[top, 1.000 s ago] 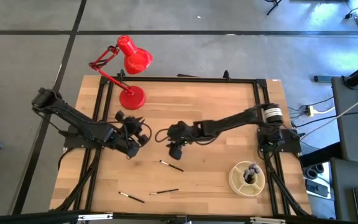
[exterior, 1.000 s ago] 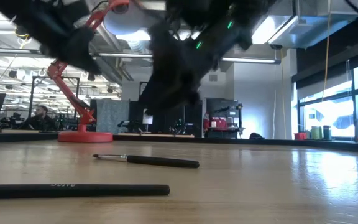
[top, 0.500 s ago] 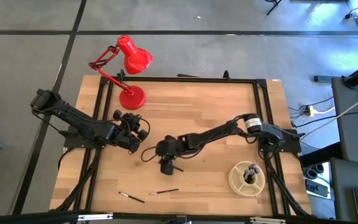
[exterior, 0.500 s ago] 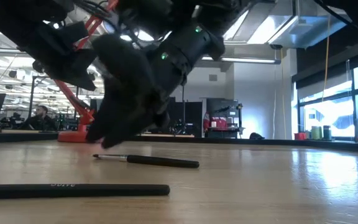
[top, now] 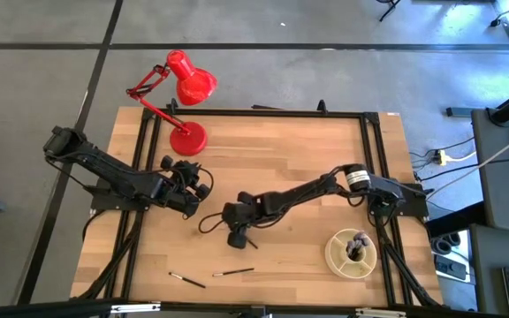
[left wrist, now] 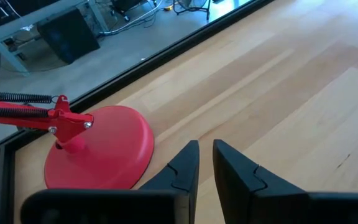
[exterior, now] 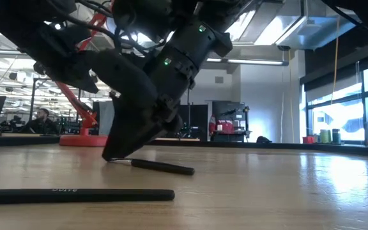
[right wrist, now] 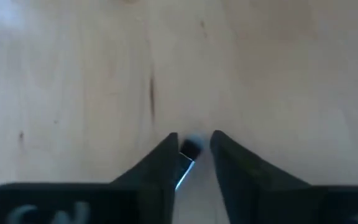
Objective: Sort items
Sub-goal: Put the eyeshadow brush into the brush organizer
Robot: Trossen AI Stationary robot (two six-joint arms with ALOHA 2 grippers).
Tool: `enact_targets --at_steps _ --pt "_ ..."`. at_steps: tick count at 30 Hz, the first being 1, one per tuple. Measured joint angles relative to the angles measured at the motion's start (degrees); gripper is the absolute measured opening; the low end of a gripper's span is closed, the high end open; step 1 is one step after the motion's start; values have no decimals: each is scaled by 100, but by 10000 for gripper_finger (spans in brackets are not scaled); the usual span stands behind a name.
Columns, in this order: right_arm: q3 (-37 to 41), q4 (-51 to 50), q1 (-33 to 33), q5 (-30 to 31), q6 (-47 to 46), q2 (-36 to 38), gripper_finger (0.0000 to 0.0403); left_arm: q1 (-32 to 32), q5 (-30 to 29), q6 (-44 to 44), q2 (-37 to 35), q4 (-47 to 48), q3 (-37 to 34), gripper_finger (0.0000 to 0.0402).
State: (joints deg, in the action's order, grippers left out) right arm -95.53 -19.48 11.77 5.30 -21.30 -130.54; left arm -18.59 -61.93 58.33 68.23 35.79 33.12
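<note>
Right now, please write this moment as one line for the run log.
right gripper: down on table, fingers around brush | left gripper: empty, near red lamp | dish: holds brushes

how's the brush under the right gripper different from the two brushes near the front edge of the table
The brush under the right gripper sits mid-table between that gripper's fingers, which are closing round it; it still lies on the wood. The two front brushes lie flat and untouched, apart from either gripper. The left gripper waits near the red lamp. All three are thin and dark-handled.
</note>
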Motion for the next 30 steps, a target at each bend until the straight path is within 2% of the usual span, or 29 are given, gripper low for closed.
enact_targets --at_steps 6,12,17,19,23,30 --pt "2 -337 -11 -71 -111 -68 15 0 -2 -2 2 0 0 40" --pt "24 -582 -44 -64 82 62 6 0 -4 0 2 0 0 42" --pt "94 -1071 -42 54 198 529 3 0 -2 -7 2 0 0 39" --pt "107 -1310 28 489 141 813 3 0 -1 -37 2 0 0 38" --pt "206 -1591 362 1785 -206 1538 2 -48 73 -50 2 4 0 40" --pt "1536 -1698 1427 3958 -964 3105 1 -166 31 -59 2 8 0 36"
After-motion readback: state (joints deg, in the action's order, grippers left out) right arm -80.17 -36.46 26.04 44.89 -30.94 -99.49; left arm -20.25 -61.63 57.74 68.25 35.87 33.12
